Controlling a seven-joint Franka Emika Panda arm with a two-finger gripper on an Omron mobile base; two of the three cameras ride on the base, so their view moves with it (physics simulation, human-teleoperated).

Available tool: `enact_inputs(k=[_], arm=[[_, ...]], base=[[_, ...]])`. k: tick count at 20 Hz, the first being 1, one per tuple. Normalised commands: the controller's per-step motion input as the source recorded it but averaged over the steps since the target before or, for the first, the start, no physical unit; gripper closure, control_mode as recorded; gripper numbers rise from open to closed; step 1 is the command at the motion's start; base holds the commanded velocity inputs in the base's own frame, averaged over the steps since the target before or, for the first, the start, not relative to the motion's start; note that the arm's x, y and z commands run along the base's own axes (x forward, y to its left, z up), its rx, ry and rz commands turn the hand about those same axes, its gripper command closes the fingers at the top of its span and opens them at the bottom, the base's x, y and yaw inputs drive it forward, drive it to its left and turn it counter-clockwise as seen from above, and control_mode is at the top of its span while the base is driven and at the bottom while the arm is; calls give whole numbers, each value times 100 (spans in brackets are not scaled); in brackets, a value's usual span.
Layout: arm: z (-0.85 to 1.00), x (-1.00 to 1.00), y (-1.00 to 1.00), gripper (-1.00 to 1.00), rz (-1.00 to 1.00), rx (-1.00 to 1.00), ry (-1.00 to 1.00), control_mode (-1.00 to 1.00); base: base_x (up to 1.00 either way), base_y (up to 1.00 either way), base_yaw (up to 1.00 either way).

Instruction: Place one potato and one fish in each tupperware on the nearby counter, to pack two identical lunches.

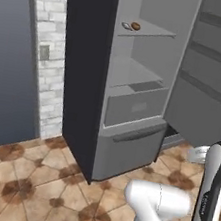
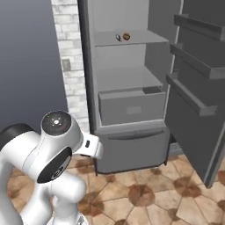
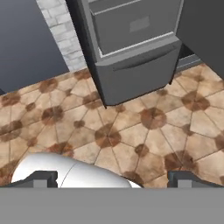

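Gripper (image 3: 112, 179) wide open, holding nothing | fridge (image 1: 136, 86) door open | potato (image 1: 136, 26) on shelf

Matt grey fridge (image 1: 126, 150), rough white brick wall (image 1: 47, 72), smooth brown patterned floor tiles (image 3: 131, 131).

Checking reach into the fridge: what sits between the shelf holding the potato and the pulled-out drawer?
One bare grey shelf lies between the potato shelf and the drawer, seen in both base views.
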Motion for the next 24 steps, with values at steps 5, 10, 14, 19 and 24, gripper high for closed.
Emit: enact_inputs(k=[5,10,14,19,24], arm=[[0,0,0,-100,0,0,0,100],[0,0,0,-100,0,0,0,100],[0,0,0,-100,0,0,0,100],[0,0,0,-100,0,0,0,100],[0,0,0,-100,0,0,0,100]], base=[[10,-51,50],[0,-72,45],[-5,-84,40],[-6,-61,33],[5,-3,21]])
